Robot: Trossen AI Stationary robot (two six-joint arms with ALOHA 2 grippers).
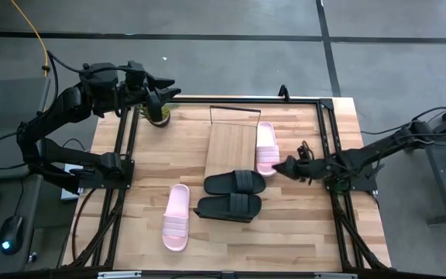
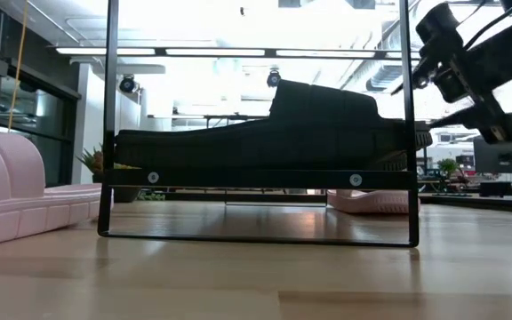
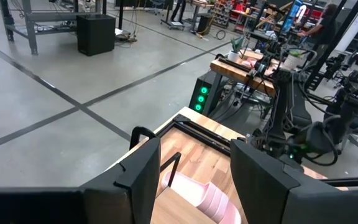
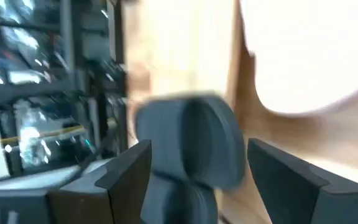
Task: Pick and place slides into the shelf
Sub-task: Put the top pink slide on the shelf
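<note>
The right gripper [image 1: 279, 167] is held spread and empty, just right of the pink slide [image 1: 265, 147] lying beside the shelf [image 1: 228, 149] on its right. Two black slides [image 1: 234, 183] are seen near the shelf's near end, both resting on it, and another pink slide [image 1: 176, 218] lies apart at the left. The left gripper [image 1: 174, 87], also spread, is parked at the table's far left corner above a small plant [image 1: 159, 115].

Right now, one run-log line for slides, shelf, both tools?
left tool: open, far-left by plant | right tool: open, empty, beside pink slide | shelf: occupied | black slides: on shelf
</note>
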